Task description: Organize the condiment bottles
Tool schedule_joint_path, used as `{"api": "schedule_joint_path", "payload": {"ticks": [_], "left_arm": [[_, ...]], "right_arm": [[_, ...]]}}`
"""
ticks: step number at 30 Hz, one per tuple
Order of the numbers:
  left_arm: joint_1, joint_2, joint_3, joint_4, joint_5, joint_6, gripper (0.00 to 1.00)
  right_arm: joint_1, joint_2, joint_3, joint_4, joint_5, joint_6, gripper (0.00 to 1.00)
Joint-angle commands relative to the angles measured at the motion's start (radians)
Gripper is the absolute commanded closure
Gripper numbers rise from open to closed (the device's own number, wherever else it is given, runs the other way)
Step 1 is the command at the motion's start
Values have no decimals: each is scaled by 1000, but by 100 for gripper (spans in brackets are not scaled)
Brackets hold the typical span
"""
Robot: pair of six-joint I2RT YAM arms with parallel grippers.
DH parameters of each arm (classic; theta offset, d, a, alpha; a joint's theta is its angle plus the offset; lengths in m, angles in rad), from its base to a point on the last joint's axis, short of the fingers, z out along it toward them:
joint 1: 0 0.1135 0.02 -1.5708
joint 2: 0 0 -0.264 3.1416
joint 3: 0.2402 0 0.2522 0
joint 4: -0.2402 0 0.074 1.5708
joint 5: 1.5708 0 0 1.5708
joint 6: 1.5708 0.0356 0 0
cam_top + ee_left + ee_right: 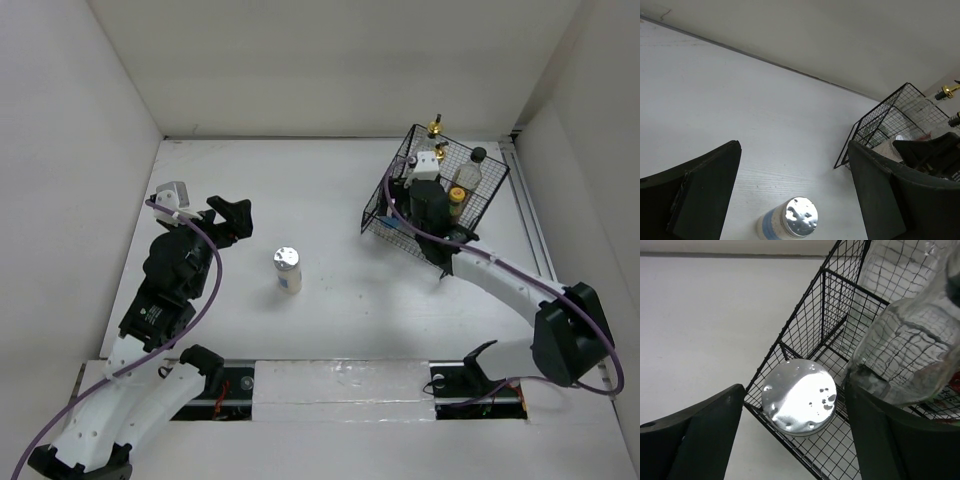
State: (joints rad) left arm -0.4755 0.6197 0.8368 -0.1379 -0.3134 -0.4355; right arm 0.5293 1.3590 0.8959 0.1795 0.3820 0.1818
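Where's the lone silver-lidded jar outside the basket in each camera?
Top external: silver-lidded jar stands mid-table, left of the black wire basket.
Left wrist: bottom centre, the basket to its upper right.
Right wrist: not in it; the lid there is a second jar inside the basket.
Shared landmark: the black wire basket.

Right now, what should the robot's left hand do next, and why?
Probably ease the left hand down and forward around the short silver-lidded jar. That jar stands alone on the white table, outside the black wire basket holding other bottles, and the open hand has it lined up between its fingers.
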Motion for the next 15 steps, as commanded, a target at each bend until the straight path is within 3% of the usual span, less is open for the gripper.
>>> {"api": "schedule_joint_path", "payload": {"ticks": [1, 6, 9, 11, 12, 13, 15], "left_arm": [[5, 0, 12, 43, 10, 1, 16], [5, 0, 12, 43, 10, 1, 16], [5, 0, 12, 43, 10, 1, 16], [5, 0, 12, 43, 10, 1, 16], [5, 0, 12, 43, 10, 1, 16], [5, 0, 12, 43, 10, 1, 16], [5, 0, 12, 43, 10, 1, 16]], "right_arm": [[20, -92, 72, 23, 28, -18, 12], [47, -155, 90, -24, -11, -50, 6], [92, -176, 101, -86, -92, -50, 9], [119, -176, 101, -97, -175, -83, 35], [151, -176, 110, -119, -272, -93, 52], [190, -167, 110, -120, -360, -93, 75], [239, -155, 110, -120, -421, -107, 84]]}}
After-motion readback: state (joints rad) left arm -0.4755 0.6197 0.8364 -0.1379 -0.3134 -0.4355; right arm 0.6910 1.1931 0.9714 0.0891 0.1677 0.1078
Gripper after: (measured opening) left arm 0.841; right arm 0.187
